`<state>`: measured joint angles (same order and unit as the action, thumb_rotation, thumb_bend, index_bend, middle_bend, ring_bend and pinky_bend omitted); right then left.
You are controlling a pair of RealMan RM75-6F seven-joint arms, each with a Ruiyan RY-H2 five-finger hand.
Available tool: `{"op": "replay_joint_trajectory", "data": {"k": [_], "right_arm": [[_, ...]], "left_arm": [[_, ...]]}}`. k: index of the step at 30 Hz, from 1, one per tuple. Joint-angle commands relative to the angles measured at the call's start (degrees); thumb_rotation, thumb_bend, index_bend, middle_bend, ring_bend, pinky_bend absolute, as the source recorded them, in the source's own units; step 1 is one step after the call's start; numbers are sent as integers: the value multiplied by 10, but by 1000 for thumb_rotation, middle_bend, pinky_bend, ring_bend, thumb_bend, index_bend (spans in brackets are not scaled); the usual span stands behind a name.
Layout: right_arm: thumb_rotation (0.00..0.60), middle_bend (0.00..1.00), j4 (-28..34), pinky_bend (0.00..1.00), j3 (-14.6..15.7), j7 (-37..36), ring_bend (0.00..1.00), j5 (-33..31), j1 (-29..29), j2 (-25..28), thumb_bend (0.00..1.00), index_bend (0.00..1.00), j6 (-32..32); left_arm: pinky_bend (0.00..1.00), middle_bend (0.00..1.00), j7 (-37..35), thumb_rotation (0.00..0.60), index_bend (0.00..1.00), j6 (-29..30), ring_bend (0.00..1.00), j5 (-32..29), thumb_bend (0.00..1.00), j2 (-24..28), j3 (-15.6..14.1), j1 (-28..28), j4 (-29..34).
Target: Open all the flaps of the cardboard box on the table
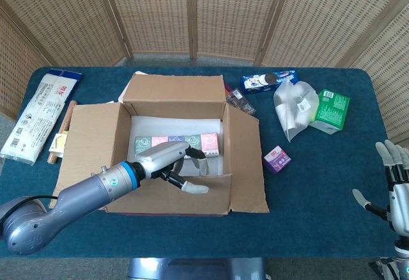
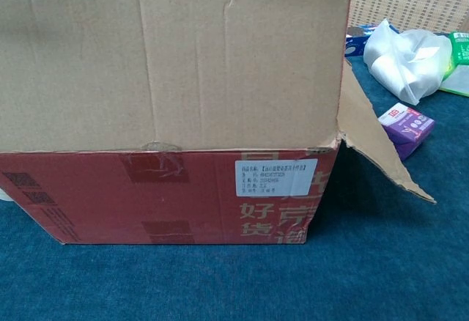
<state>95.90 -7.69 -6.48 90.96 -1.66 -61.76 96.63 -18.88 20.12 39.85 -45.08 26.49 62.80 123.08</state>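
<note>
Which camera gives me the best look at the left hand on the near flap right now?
Head view: the left hand shows whole, at the near flap's top edge, inside the cardboard box. Chest view shows only the flap's outer face; the hand is hidden behind it.
</note>
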Motion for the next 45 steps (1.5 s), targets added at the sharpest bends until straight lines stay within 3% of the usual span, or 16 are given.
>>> {"op": "replay_joint_trajectory", "data": {"k": [1,12,18,24,30,40,45], "right_arm": [[600,0,0,19,0,1,0,1,0,0,176,0,1],[600,0,1,19,1,3,0,3,0,0,177,0,1],[600,0,1,17,0,5,0,2,-1,-1,178,0,0],[600,0,1,17,0,6,0,1,-1,-1,177,0,-1],[600,0,1,17,1,6,0,2,-2,-1,178,0,-1],[600,0,2,18,2,8,0,3,-2,-1,177,0,-2],[600,0,2,17,2,9,0,3,-2,-2,178,0,-3]], "left_arm": [[663,412,-49,315,489,-49,360,33,0,-8,41,-33,3],[664,416,-110,313,487,-168,360,99,0,-17,154,-113,9],[665,416,-107,321,486,-248,361,96,0,-26,214,-149,10],[663,415,-72,321,483,-313,360,75,0,-43,255,-176,-3],[660,410,-42,313,478,-353,360,52,0,-49,268,-187,-18],[656,405,-5,318,467,-407,360,22,0,-49,263,-193,-39],[592,390,18,312,454,-376,339,30,0,-46,251,-198,-38]]}}
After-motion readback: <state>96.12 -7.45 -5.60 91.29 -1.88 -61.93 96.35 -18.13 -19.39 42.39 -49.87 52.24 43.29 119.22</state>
